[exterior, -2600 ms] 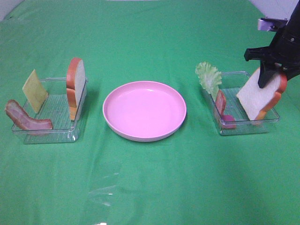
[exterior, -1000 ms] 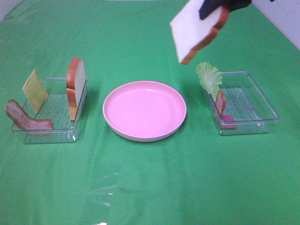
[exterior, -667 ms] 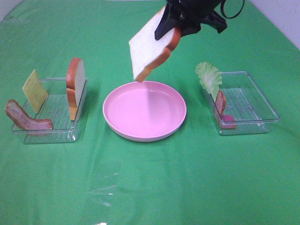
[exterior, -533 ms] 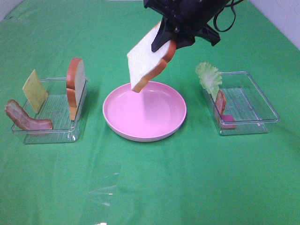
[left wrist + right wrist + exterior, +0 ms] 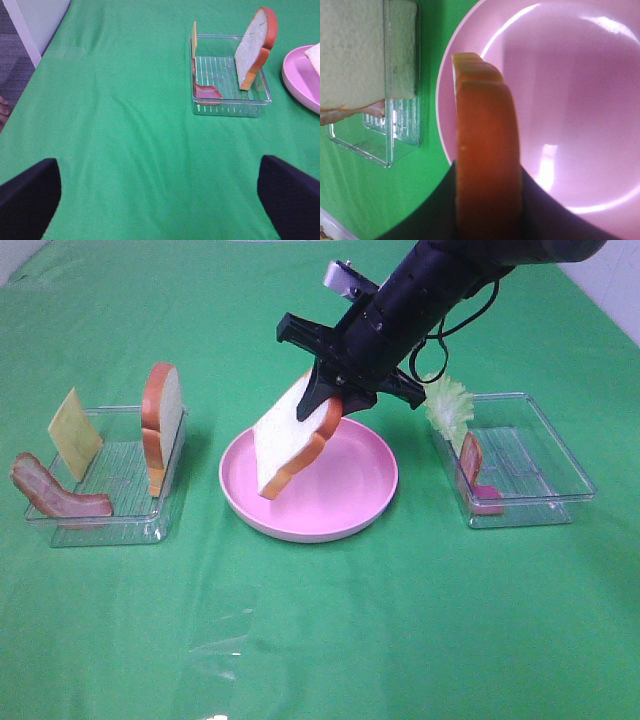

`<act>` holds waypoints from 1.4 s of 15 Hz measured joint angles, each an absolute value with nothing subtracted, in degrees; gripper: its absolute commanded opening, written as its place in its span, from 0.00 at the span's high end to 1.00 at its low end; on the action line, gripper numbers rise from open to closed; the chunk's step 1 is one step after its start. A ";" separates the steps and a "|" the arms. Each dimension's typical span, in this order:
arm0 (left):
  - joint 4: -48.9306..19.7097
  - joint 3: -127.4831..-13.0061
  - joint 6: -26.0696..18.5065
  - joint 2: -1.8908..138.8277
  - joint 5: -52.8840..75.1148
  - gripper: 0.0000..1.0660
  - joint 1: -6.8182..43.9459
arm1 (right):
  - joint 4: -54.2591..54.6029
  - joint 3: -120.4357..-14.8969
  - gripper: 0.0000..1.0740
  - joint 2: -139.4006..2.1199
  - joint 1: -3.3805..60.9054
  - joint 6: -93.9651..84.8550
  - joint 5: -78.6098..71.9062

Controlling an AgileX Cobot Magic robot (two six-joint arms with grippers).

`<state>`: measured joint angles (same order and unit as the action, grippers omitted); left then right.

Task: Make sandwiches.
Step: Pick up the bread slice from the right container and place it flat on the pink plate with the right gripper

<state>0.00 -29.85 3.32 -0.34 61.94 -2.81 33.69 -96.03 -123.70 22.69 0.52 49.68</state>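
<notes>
Most of what is seen is a green-clothed worktop (image 5: pixel 320 640). From its far right corner the black right arm (image 5: pixel 450 280) is stretched toward the middle. At the middle of the worktop a round pink plate (image 5: pixel 300 532) is set. A clear left tray (image 5: pixel 110 525) is placed toward the left edge and a clear right tray (image 5: pixel 560 455) toward the right edge, both well apart from the plate.

The held bread slice (image 5: pixel 285 445) is clamped at its orange-brown top crust by the right gripper (image 5: pixel 335 400) and is hung tilted over the plate's left half. Whether its lower corner is touching the plate cannot be told.

A second bread slice (image 5: pixel 162 425) is stood on edge against the left tray's right wall. A lettuce leaf (image 5: pixel 447 405) is propped at the far left corner of the right tray. A cheese square (image 5: pixel 74 435) is leaned at the left tray's left side, with one bacon strip (image 5: pixel 55 498) draped over that tray's near left corner. Another bacon piece (image 5: pixel 470 460) is stood in the right tray below the lettuce.

The left gripper (image 5: pixel 157 165) is held above bare cloth toward the left edge, its fingers (image 5: pixel 30 195) spread wide with nothing between them.
</notes>
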 measured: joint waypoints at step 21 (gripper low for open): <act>0.00 -29.85 3.32 -0.34 61.94 0.06 -2.81 | 25.55 -99.41 0.08 -128.06 22.69 -3.44 54.32</act>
<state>0.00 -29.85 3.32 -0.34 61.94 -2.81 25.55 -99.41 -128.06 22.69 -3.44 54.32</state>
